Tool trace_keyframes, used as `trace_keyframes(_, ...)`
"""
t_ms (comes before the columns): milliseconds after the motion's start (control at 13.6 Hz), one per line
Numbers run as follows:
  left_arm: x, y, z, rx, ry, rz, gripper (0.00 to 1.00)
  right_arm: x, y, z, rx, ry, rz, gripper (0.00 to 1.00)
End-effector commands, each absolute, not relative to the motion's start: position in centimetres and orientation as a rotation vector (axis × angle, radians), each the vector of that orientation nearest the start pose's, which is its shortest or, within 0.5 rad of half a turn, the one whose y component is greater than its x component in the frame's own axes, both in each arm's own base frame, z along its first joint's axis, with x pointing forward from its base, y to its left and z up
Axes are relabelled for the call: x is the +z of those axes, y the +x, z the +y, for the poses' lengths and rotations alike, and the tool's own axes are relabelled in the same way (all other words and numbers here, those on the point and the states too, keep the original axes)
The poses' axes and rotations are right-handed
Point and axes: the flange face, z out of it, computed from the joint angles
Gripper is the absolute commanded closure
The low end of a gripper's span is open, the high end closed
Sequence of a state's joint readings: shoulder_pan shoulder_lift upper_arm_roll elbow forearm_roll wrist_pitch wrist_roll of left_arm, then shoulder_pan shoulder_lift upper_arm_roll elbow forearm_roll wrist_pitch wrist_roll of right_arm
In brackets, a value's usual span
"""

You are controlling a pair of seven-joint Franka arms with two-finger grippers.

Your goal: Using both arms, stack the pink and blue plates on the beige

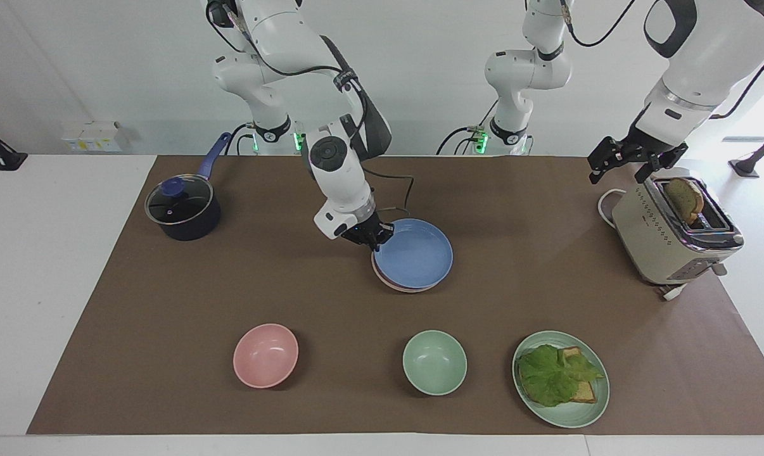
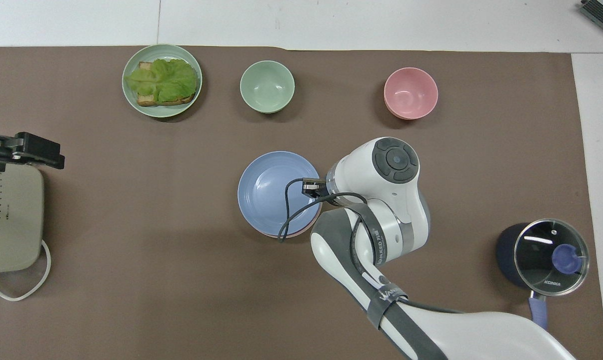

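The blue plate (image 1: 417, 253) is held tilted over the pink plate (image 1: 402, 288), in the middle of the brown mat. Only a thin crescent of the pink rim (image 2: 281, 235) shows under it. My right gripper (image 1: 375, 239) is down at the blue plate's rim, on the side toward the right arm's end, with its fingers still closed over that rim. In the overhead view the right gripper (image 2: 311, 187) sits at the edge of the blue plate (image 2: 271, 192). The beige plate is hidden. My left gripper (image 1: 632, 161) waits open in the air over the toaster.
The beige toaster (image 1: 667, 237) with a bread slice stands at the left arm's end. A lidded dark pot (image 1: 182, 209) stands at the right arm's end. Farthest from the robots are a pink bowl (image 1: 265, 354), a green bowl (image 1: 434, 362) and a green plate (image 1: 585, 415) with lettuce and bread.
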State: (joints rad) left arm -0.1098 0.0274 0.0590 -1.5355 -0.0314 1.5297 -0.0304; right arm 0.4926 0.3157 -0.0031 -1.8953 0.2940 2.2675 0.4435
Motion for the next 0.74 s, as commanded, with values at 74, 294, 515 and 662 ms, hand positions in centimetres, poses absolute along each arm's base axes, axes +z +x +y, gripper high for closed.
trace_keyframes(74, 62.3, 55.4, -2.8, 0.063, -3.152, 0.047, 0.00, 34.4, 55.6, 29.4, 0.048, -2.897, 0.133, 0.00)
trace_keyframes(294, 62.3, 55.4, -2.8, 0.063, -3.152, 0.047, 0.00, 35.7, 56.4, 28.6, 0.003, -2.895, 0.089, 0.00)
trace_keyframes(515, 62.3, 55.4, -2.8, 0.063, -3.152, 0.047, 0.00, 39.5, 58.2, 23.6, -0.125, -2.955, 0.080, 0.00)
trace_keyframes(662, 62.3, 55.4, -2.8, 0.063, -3.152, 0.047, 0.00, 42.0, 58.8, 20.1, -0.175, -2.993, 0.030, 0.00)
